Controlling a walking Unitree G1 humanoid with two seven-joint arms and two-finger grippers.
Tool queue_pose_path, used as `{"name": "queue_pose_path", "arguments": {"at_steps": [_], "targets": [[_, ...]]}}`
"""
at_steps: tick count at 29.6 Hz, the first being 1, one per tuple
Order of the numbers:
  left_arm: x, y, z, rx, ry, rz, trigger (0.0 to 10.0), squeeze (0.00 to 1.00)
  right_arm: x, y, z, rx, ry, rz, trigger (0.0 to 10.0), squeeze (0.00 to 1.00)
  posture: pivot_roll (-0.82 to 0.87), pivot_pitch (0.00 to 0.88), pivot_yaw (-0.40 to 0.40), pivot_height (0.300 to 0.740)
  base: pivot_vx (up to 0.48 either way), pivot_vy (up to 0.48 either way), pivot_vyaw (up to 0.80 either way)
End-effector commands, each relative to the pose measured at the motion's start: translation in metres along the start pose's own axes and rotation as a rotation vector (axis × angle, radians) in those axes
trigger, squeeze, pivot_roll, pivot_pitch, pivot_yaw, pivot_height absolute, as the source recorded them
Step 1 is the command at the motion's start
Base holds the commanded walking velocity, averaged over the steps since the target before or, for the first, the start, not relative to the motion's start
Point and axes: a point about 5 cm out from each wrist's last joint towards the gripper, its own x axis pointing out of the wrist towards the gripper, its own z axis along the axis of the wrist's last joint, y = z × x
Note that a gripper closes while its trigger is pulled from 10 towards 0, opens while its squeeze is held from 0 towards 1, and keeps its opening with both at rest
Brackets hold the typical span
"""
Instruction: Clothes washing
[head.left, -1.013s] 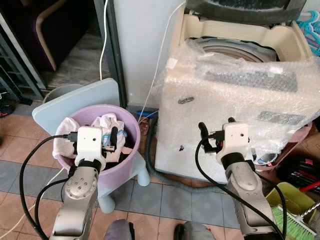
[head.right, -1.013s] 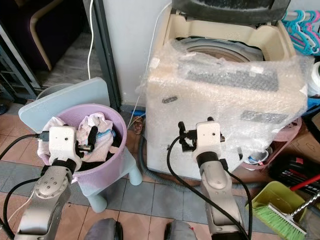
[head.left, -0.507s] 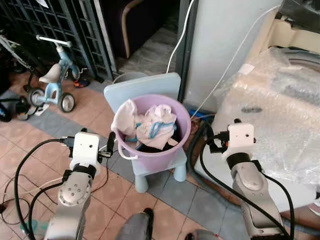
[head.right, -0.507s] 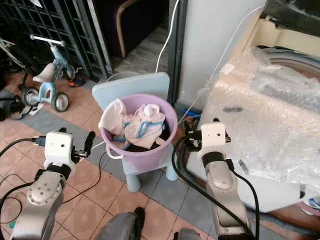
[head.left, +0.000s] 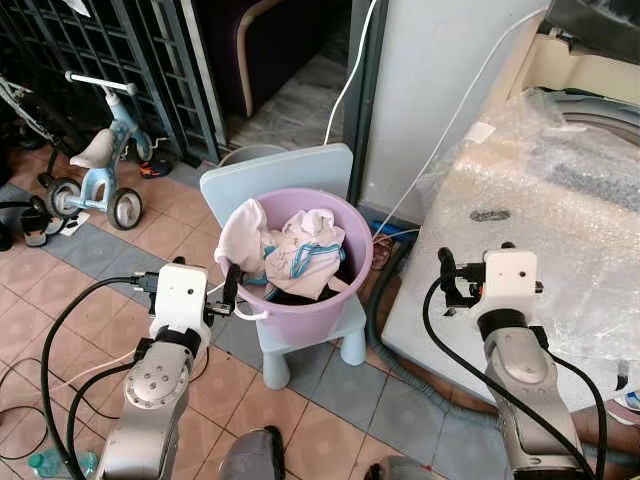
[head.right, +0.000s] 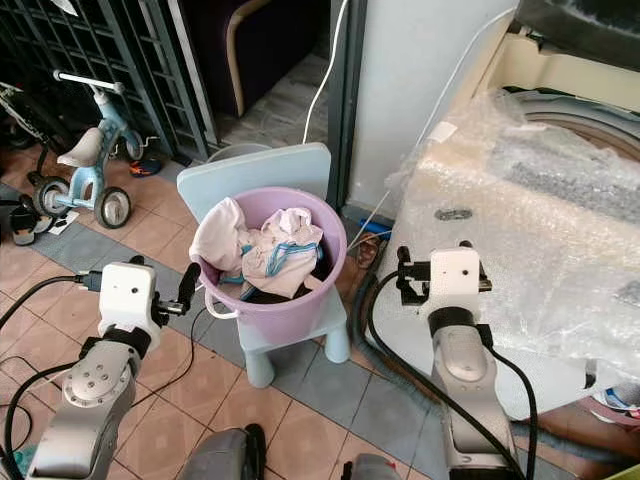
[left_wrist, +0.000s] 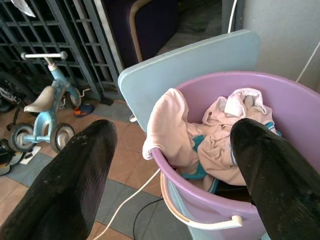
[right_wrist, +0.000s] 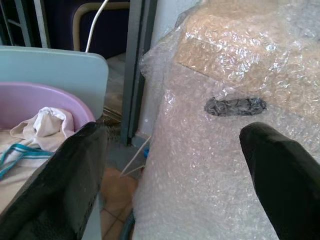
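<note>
A purple bucket (head.left: 305, 305) stands on a pale blue child's chair (head.left: 275, 175). Pink and white clothes (head.left: 290, 250) are heaped in the bucket, and one piece hangs over its rim (left_wrist: 167, 125). To the right is the washing machine (head.left: 540, 190), wrapped in bubble wrap. My left gripper (head.left: 218, 293) is open just outside the bucket's left rim, beside its white handle, holding nothing; the left wrist view looks between its fingers (left_wrist: 172, 132) into the bucket. My right gripper (head.left: 458, 283) is open and empty, in front of the machine's near corner (right_wrist: 172, 135).
A child's tricycle (head.left: 100, 150) stands by a black metal gate (head.left: 110, 50) at the left. A white cable (head.left: 345, 80) runs down the wall behind the chair. A grey hose (head.left: 395, 350) lies on the tiled floor between chair and machine.
The whole view has swung left from the washing machine toward the bucket and gate. Both grippers stay open and empty. The left one sits closer to the bucket's rim than half a second ago.
</note>
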Motion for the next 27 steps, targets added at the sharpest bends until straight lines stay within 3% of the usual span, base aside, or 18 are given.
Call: {"name": "queue_pose_path", "arguments": {"at_steps": [1,5,7,12,16,19,27], "targets": [[-0.002,0.005,-0.003,-0.026,0.026,0.035,10.0,0.00,0.003,0.007,0.003,-0.020,-0.007,0.066,10.0,0.00,0.02,0.101,-0.015,0.740,0.281,0.000,0.00],[-0.002,0.007,-0.004,-0.037,0.029,0.043,10.0,0.00,0.009,0.009,0.008,-0.022,-0.024,0.082,10.0,0.00,0.02,0.106,-0.021,0.740,0.394,0.122,0.55],[0.000,0.008,-0.004,-0.049,0.037,0.059,10.0,0.00,0.017,0.009,0.013,-0.012,-0.034,0.081,10.0,0.00,0.02,0.113,-0.026,0.740,0.420,0.000,0.00],[0.000,0.007,-0.004,-0.061,0.041,0.065,10.0,0.00,0.019,0.010,0.014,-0.013,-0.030,0.098,10.0,0.00,0.02,0.118,-0.032,0.740,0.419,0.000,0.00],[0.002,0.004,-0.003,-0.080,0.048,0.072,10.0,0.00,0.023,0.013,0.012,-0.101,-0.019,0.144,10.0,0.00,0.02,0.121,-0.040,0.740,0.397,0.271,0.00],[0.003,0.003,-0.004,-0.088,0.059,0.082,10.0,0.00,0.025,0.015,0.006,-0.035,0.021,0.162,10.0,0.00,0.02,0.123,-0.044,0.740,0.386,0.284,0.00],[0.003,0.003,-0.004,-0.097,0.067,0.090,10.0,0.00,0.023,0.024,0.005,-0.077,0.015,0.234,10.0,0.00,0.02,0.122,-0.044,0.740,0.270,0.320,0.09]]}}
